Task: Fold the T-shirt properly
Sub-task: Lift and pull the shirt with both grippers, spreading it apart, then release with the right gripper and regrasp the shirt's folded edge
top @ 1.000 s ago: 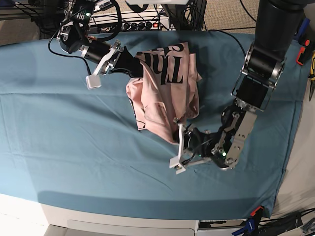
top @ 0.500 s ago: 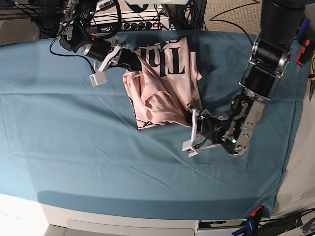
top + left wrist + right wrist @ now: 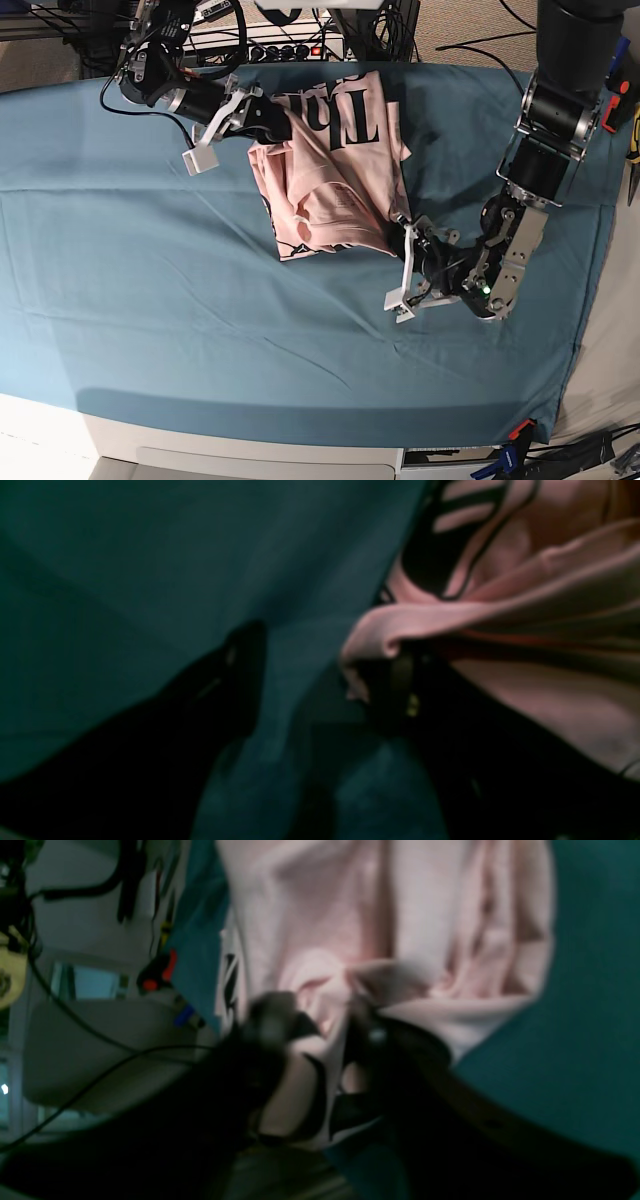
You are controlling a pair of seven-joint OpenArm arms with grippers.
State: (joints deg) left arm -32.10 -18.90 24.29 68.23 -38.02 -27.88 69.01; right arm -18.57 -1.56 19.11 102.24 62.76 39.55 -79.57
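T-shirt [image 3: 335, 170] lies folded, upper centre of base view, on teal sheet [image 3: 150, 290] over worktop. Black serif lettering seen upside down at its top; not legible. Left hand [image 3: 408, 268], lower right of the shirt's corner: fingers spread, hem draped against one. Right hand [image 3: 262, 118], upper left: fingers apart with cloth between; grip unclear, blurred.

Pale pink T-shirt [image 3: 335, 170] with black lettering; teal sheet [image 3: 150, 290].
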